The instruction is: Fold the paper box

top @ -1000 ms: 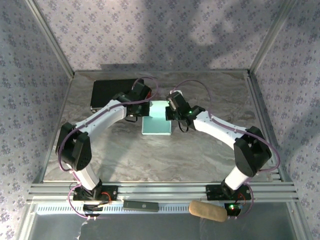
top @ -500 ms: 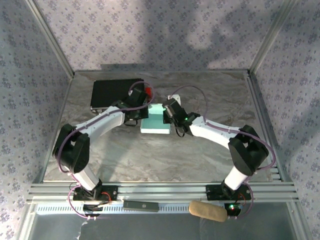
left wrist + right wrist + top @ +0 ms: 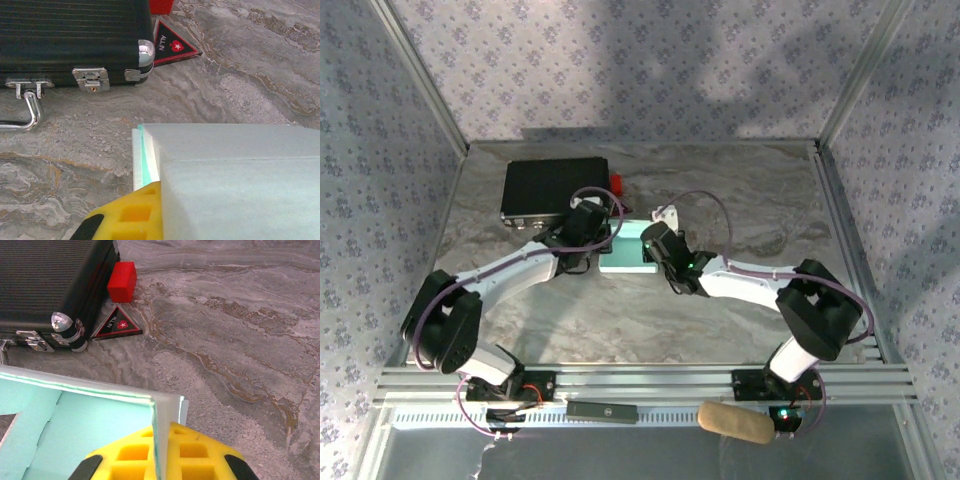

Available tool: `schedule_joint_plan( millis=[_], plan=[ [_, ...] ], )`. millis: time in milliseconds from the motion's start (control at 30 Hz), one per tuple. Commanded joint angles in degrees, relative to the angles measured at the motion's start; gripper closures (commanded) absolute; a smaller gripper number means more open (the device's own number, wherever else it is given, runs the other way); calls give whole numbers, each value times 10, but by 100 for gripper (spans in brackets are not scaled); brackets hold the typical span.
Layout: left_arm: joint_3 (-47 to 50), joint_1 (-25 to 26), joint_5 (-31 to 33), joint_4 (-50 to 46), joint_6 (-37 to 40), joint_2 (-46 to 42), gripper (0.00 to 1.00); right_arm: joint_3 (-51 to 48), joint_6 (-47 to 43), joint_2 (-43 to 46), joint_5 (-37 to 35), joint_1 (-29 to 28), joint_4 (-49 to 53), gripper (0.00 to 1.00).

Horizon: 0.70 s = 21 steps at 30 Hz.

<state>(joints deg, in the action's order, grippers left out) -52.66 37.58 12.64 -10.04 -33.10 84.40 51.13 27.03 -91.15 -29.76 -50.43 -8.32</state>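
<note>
The paper box (image 3: 626, 256) is held up above the marbled worktop (image 3: 750, 200) just off the near right corner of the black case (image 3: 555, 187), apart from it. Its long axis is running side to side, roughly parallel to the case's near edge. The coming fold is turning on that axis. The left fingers (image 3: 131, 218) are sitting at the box end nearer the case and the right fingers (image 3: 200, 456) at the end farther from it, so neither arm is clearly the closer one.

In the right wrist view a thin upright wall of the box is standing between two yellow pads pressing in from either side; by my reading those fingers are pinching that wall. In the left wrist view one yellow pad is lying against the box's edge and the other is hiding behind the card, so I cannot tell how wide they are standing.

The box is thin pale-blue card, matt outside and brighter teal inside, with crisp creases, and it is probably bending easily. The case is ribbed black with chrome latches. A red block (image 3: 122, 281) and a glossy triangular card (image 3: 118, 323) are sitting by its right end.
</note>
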Motion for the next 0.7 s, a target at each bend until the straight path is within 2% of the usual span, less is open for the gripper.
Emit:
schedule_joint_plan(
  millis=[0,233,667],
  plan=[
    [9,21,-54,50,-8,-18,98,-9,6,4,15,-30,-23,100],
    [33,30,-43,53,-11,-35,98,-25,22,-2,-48,-66,-33,100],
    [89,38,-41,80,-16,-55,97,-68,25,-13,-81,-99,-79,100]
  ],
)
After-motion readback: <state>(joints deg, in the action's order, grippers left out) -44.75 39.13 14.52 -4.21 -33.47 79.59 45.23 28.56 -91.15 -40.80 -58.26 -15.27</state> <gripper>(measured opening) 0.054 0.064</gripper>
